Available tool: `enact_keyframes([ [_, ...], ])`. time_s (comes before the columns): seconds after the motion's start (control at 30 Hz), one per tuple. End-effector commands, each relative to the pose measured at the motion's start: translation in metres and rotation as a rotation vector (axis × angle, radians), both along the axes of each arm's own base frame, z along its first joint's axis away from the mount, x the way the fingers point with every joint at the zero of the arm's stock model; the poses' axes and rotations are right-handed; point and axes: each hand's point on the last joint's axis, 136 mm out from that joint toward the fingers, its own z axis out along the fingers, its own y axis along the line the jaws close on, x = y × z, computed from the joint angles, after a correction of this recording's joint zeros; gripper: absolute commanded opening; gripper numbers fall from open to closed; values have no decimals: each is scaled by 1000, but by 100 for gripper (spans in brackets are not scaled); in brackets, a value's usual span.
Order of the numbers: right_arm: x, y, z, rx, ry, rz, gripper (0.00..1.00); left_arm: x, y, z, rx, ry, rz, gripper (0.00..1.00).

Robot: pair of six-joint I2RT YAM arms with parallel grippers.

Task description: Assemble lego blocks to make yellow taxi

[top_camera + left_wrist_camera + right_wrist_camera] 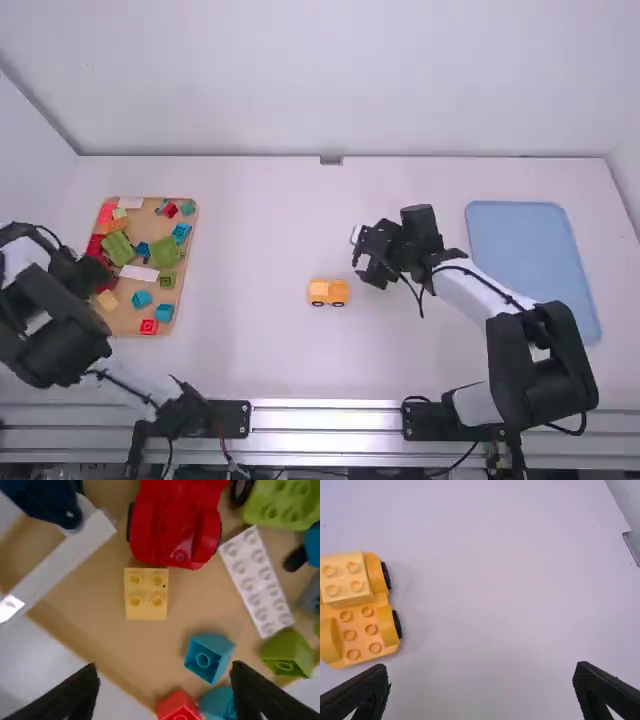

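One yellow block (146,594) lies below the left end effector (82,272), yellow car (328,292) near the right one (364,256); both spread.

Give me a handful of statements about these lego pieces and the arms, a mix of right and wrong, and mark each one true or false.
1. The left jaws stand apart with nothing between them. True.
2. A yellow block lies in the wooden tray, next to a red car. True.
3. The right jaws are closed on the wheeled base. False: they stand apart, and the base sits on the table.
4. The wheeled base has no block on it. False: a pale yellow block sits on one end.
5. The blue mat is on the right arm's side of the table. True.
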Motion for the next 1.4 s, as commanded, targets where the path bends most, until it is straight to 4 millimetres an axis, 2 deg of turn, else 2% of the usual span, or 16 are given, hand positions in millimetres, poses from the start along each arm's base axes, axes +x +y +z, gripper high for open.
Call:
enact_keyframes([
  [0.0,4,2,11,14,-24,4,99,-8,3,-17,-7,63,38,60],
  [0.13,5,2,11,14,-26,4,99,-7,2,-35,-17,77,33,50],
  [0.4,9,3,14,21,-49,5,99,-17,2,-72,77,95,32,51],
  [0.5,9,3,14,22,-48,5,99,-20,4,-82,110,87,64,45],
  [0.6,8,3,13,20,-43,5,99,-13,2,-93,133,36,53,37],
  [0.77,8,3,14,25,-39,-4,98,-16,2,-100,153,17,65,30],
  [0.83,9,3,14,26,-43,-3,98,-16,0,-100,144,15,72,20],
  [0.87,9,3,15,26,-43,-3,99,-17,-1,-99,140,18,77,18],
  [0.9,9,4,15,27,-47,-3,98,-17,-1,-95,136,20,82,13],
  [1.0,12,4,18,38,-54,-11,99,-12,2,-78,137,7,93,13],
  [1.07,15,5,21,55,-56,-30,99,4,2,-52,143,-53,73,13],
  [1.1,15,5,21,56,-56,-32,99,5,2,-50,145,-58,72,13],
  [1.13,16,5,22,66,-50,-45,99,16,0,-33,154,-106,43,13],
  [1.23,19,5,24,90,-37,-81,98,39,-14,6,179,-211,-31,16],
  [1.33,29,0,31,165,-3,-179,98,64,-47,50,237,-304,-141,18],
  [1.37,30,-1,32,172,0,-190,99,67,-51,54,242,-314,-156,18],
])
